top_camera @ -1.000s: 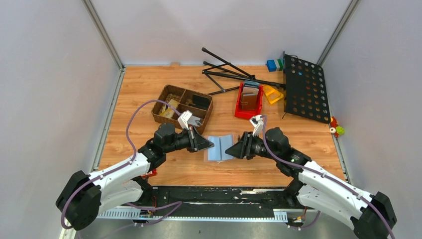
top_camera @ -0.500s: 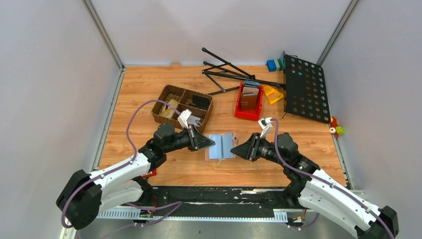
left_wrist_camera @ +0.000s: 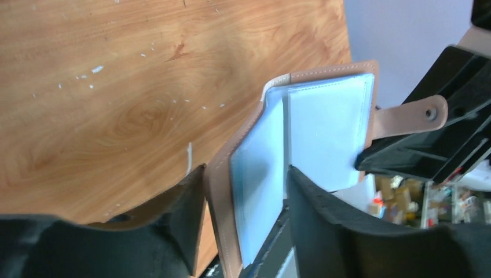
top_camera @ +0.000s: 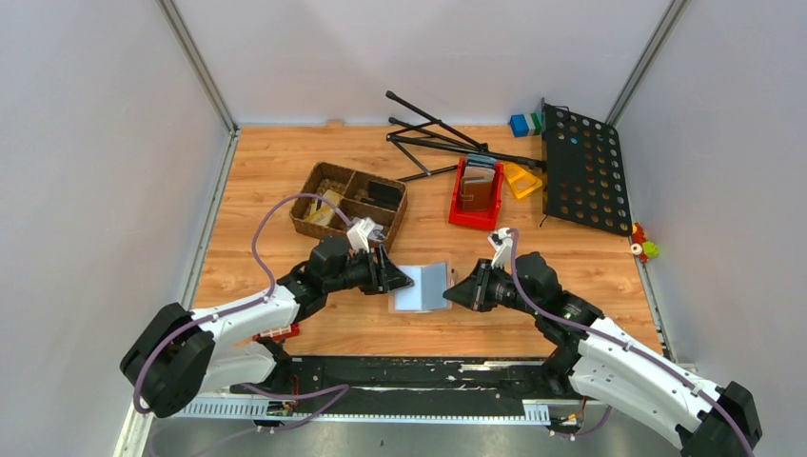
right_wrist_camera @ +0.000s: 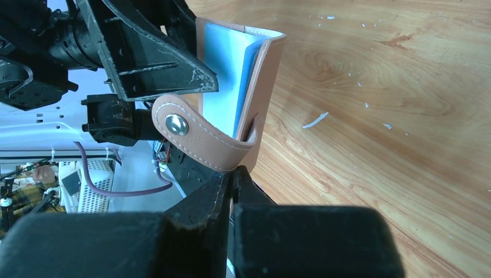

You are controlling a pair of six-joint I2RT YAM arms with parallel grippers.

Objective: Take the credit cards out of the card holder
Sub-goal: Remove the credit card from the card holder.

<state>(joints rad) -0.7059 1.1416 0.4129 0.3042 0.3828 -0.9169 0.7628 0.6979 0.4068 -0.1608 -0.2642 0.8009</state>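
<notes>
Taupe-brown leather outside and pale blue clear sleeves inside, the card holder (top_camera: 422,286) is held up in the air over the middle of the wooden table (top_camera: 285,152), half open, with its right cover tipped up. A brown snap strap (right_wrist_camera: 179,130) curls out from that raised cover.

The right gripper (top_camera: 453,291) is at the holder's 3 o'clock. Its fingers are pinched tight on the edge of the raised cover, just where the strap is rooted. The left gripper (top_camera: 402,280) is at 9 o'clock with its jaws apart. They straddle the left cover and a fan of sleeves without clamping them.

Both arms reach forward and inward from their bases. The forearms run low over the table, and the wrists are turned so that the two grippers point at each other across the holder. A purple cable (top_camera: 271,224) arcs above the left forearm.

Further out, a wicker basket (top_camera: 305,195) lies at the holder's 11 o'clock. Black tripod legs (top_camera: 428,133) are at 12 o'clock, a red bin (top_camera: 463,217) at 1 o'clock, and a black perforated panel (top_camera: 582,171) at 2 o'clock.
</notes>
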